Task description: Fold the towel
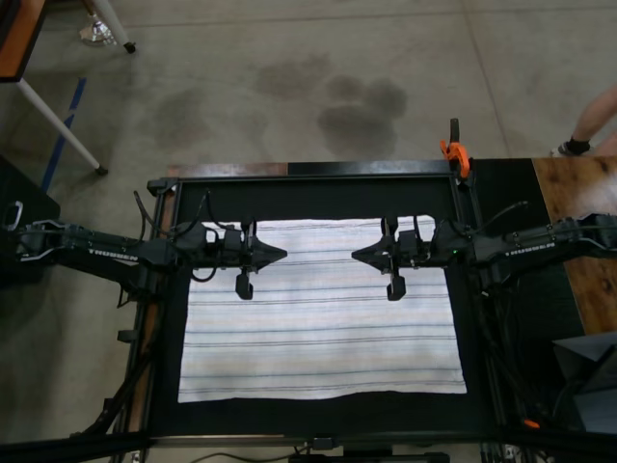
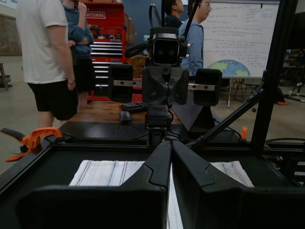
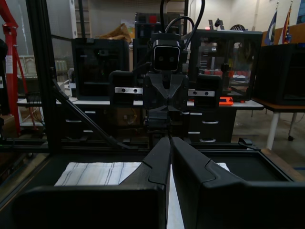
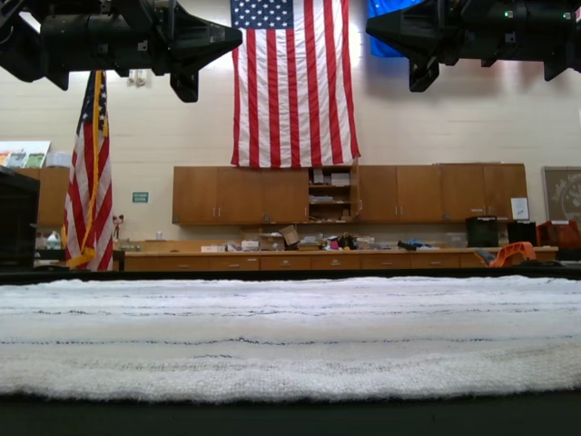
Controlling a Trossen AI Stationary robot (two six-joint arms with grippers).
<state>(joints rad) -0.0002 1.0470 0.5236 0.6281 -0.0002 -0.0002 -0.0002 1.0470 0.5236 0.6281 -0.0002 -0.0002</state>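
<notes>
In the top view the left arm reaches in from the left edge. Its hand (image 1: 281, 254) is clenched to a point with nothing in it, and hangs over the upper left part of the towel (image 1: 318, 338). In the left wrist view the 2 fingers (image 2: 157, 164) press together, with only a thin slit between them.

The towel lies flat and unfolded in the middle of the black table (image 1: 318, 413). It is white with thin dark stripes running from side to side. It covers most of the table, and a dark border shows on every side. Its near edge is slightly wavy; the other edges are straight. The exterior view, taken low across the cloth, shows it lying flat, with both hands well above it.

The right arm comes in from the top view's right edge. Its hand (image 1: 356, 256) is also clenched and empty, over the upper right part of the towel. The 2 hands point at each other, tips apart, at the same height.

Further right, an orange clamp (image 1: 455, 154) grips the table frame's far corner. A person's leg (image 1: 595, 118) shows at the right edge.
</notes>
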